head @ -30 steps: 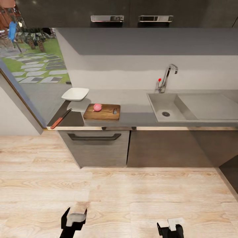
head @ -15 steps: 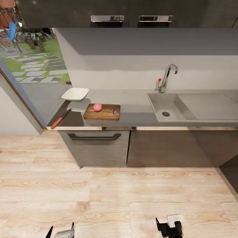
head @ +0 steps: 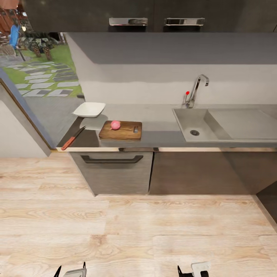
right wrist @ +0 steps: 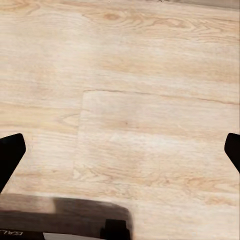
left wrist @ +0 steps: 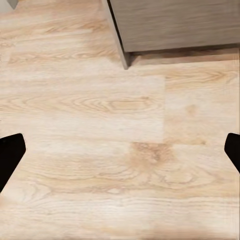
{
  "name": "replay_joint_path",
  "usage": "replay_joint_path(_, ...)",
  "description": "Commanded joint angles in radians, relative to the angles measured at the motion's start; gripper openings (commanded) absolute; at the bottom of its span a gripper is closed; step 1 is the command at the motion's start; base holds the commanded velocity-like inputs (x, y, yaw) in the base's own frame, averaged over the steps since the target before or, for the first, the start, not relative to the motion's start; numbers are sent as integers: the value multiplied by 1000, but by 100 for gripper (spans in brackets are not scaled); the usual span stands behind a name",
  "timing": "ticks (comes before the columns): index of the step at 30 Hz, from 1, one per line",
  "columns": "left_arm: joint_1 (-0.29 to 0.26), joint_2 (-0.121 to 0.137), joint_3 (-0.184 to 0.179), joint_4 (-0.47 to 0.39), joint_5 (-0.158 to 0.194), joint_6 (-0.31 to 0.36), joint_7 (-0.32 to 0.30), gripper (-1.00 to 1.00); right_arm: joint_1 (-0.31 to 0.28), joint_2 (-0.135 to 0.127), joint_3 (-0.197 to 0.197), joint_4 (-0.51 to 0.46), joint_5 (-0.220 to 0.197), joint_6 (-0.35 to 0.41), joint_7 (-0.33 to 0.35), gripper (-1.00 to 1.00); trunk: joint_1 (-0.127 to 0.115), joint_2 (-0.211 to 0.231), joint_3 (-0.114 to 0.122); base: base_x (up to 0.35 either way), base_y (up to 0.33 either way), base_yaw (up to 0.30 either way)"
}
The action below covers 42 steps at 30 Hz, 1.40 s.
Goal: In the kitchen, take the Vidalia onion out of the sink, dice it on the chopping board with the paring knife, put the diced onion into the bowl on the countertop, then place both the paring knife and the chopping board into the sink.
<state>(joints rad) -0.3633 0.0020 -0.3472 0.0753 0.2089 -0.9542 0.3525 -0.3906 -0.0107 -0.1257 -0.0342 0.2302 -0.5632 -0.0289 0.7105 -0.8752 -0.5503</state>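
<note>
Head view: onion [head: 115,124] sits on the board [head: 120,130], both arms' fingers spread, empty; it's round, so it may roll when cut.

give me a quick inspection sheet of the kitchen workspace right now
surface: grey countertop with pale metal edge, glossy.
job's things: onion on the board; knife at the counter's left end, apart from the board; bowl behind it; sink basin bare.
clutter: nothing seen.
grippers: left gripper and right gripper open, over the floor, holding nothing.
cables: nothing seen.
surroundings: tap behind the sink, dark cabinets below, window onto a garden at left.
</note>
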Motion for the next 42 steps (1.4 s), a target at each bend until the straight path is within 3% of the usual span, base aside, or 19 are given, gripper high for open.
replay_joint_path(1, -1, -1, -9, 3, 7, 2, 0, 100, -1, 0, -8, 1, 11, -9, -3, 100, 0, -1, -1, 0, 242, 0)
replay_joint_path(15, -1, -1, -9, 3, 7, 80, 0, 100, -1, 3, -7, 3, 11, -41, -3, 100, 0, -1, -1, 0, 292, 0)
replay_joint_path(42, -1, -1, -9, 3, 7, 80, 0, 100, -1, 5, -6, 5, 11, -41, -3, 100, 0, -1, -1, 0, 300, 0)
